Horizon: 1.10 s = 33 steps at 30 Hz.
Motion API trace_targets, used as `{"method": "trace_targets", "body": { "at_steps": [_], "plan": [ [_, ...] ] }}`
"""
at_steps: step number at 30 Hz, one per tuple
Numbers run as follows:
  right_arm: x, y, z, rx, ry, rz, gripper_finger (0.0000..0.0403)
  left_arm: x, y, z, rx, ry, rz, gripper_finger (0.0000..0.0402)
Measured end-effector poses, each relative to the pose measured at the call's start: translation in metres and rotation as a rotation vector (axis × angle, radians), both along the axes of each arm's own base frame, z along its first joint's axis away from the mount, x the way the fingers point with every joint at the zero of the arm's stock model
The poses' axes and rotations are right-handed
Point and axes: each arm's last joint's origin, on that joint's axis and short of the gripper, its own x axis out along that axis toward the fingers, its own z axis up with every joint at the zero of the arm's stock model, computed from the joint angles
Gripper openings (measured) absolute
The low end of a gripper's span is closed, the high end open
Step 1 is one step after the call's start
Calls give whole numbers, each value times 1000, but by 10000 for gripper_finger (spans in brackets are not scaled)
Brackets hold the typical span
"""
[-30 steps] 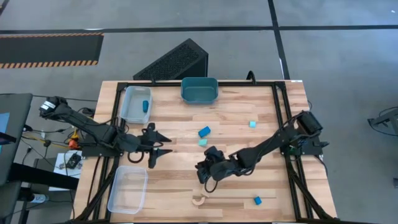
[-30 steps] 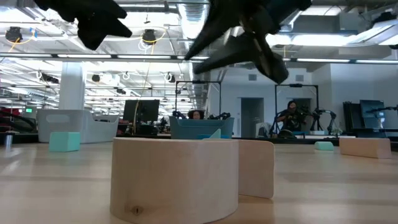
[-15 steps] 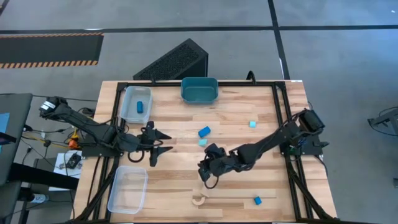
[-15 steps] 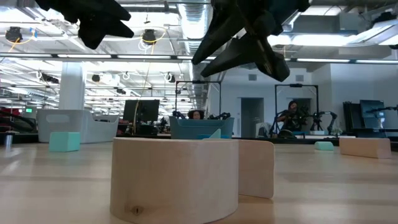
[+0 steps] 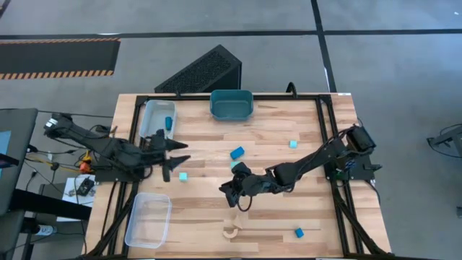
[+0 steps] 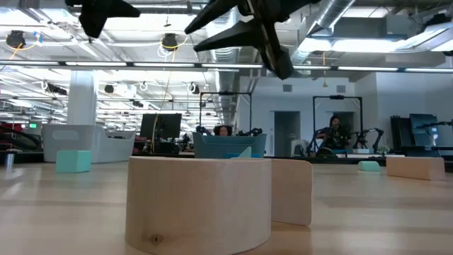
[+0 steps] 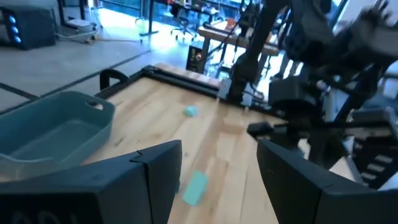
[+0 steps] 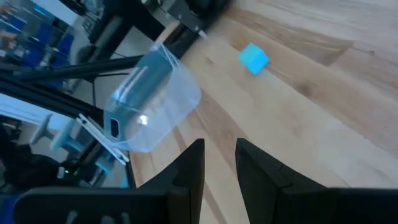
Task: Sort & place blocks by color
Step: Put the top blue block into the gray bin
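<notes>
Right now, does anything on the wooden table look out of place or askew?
Nothing looks damaged or spilled. The small blocks simply lie scattered: a pale cyan cube near the left gripper, a tan wooden arch at the front edge, a darker blue block apart.

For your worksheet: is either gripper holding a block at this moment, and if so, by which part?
Neither holds anything. The left gripper is open and empty; the right gripper shows only bare table through its narrow gap.

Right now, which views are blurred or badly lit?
Left wrist view: the right arm smears with motion blur and the windows glare blue-white. Low view: the wooden arch block looms large, both arms dark silhouettes against ceiling lights. High view: evenly lit, sharp.
</notes>
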Motion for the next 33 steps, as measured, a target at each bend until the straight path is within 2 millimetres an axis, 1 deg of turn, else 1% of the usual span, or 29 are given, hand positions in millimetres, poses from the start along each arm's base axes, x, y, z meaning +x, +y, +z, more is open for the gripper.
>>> {"method": "trace_targets", "body": {
  "at_steps": [2, 3, 5, 8, 10, 13, 16, 18, 20, 22, 26, 28, 30, 33],
  "plan": [
    [1, 1, -1, -4, -4, 7, 113, -7, 1, -2, -42, -3, -8, 196],
    [0, 3, 0, -11, -12, 17, 113, -10, 0, -8, -68, 9, -24, 196],
    [-1, 8, 2, -34, -27, 25, 113, -12, -6, -22, -127, 36, -63, 196],
    [-4, 13, -1, -102, -8, 13, 113, -15, -16, -48, -186, 102, -116, 196],
    [-6, 12, -2, -146, 10, -7, 113, -16, -22, -58, -202, 124, -102, 196],
    [-9, -1, -12, -197, 119, -103, 113, -16, -27, -68, -233, 145, -65, 196],
    [-9, -25, -20, -184, 235, -192, 114, -12, -31, -69, -249, 156, -56, 196],
    [-7, -41, -20, -183, 291, -211, 122, -10, -33, -71, -258, 167, -47, 196],
    [-3, -56, -17, -214, 328, -167, 138, -7, -35, -72, -257, 178, -40, 196],
    [0, -70, -15, -286, 365, -92, 161, -4, -38, -74, -229, 183, -47, 196],
    [2, -93, -11, -524, 474, 137, 216, 3, -43, -75, -151, 175, -83, 196],
    [1, -105, -10, -591, 526, 258, 238, 7, -46, -76, -102, 177, -102, 196],
    [1, -116, -10, -635, 537, 368, 251, 9, -47, -76, -46, 176, -120, 197],
    [2, -129, -10, -731, 531, 498, 255, 12, -50, -74, -8, 154, -128, 203]
  ]
}}
